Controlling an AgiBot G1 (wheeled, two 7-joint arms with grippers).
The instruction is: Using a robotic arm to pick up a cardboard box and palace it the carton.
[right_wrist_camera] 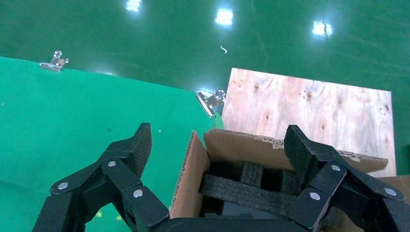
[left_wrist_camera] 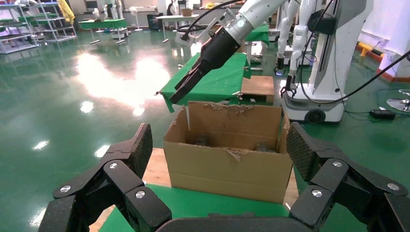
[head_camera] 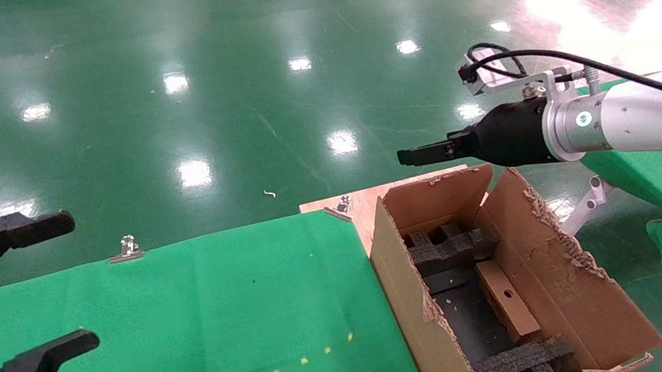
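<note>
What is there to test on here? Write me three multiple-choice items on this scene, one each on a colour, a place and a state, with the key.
1. The cloth on the table is:
A. red
B. green
C. grey

2. The cardboard box lies:
A. inside the carton
B. on the cloth
C. on the floor

3. The right end effector is:
A. shut on the cardboard box
B. shut on a flap
C. open and empty

Key:
1. B, since the head view shows a green sheet clipped over the table.
2. A, since it rests on the carton's bottom between the black foam blocks.
3. C, since its fingers are spread wide above the carton's far end with nothing between them.

The left end effector is parked open over the cloth.
</note>
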